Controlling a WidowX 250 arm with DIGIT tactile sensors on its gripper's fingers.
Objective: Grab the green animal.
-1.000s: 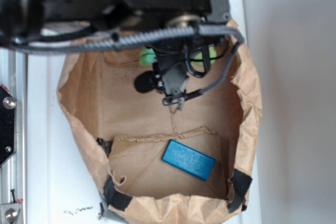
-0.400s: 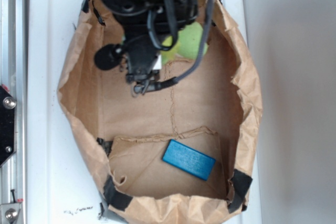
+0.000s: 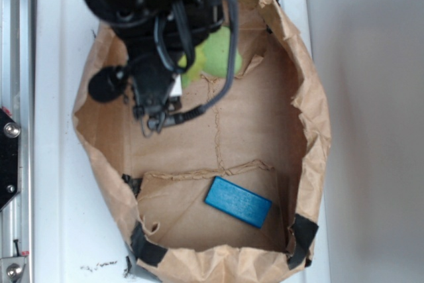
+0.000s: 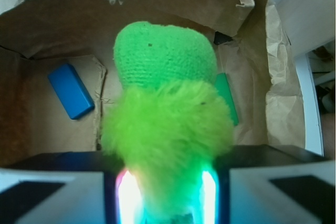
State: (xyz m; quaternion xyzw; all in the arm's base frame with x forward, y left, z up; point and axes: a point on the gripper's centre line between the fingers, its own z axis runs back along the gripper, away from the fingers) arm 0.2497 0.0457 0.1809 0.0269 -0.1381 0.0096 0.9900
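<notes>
Both tool (image 4: pixel 167 192) pads clamp the green animal (image 4: pixel 165 87) between them.

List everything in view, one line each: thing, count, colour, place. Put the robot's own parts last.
Plush: 1, yellow-green fuzzy body with a darker green knit end, held between the fingers, over the far end of the bag.
Blue block: 1, blue, flat on the bag floor near the taped end.
Green block: 1, green, flat, on the bag floor partly hidden behind the plush; seen only in the wrist view.
Bag: 1, brown paper, cut open and lying on the table, with black tape at its corners.
Table: 1, white, under the bag.
Rail: 1, silver metal, along the table's left edge in the exterior view.
Hand: 1, black, shut on the plush.
Arm: 1, black with cables, above the bag's far end.
</notes>
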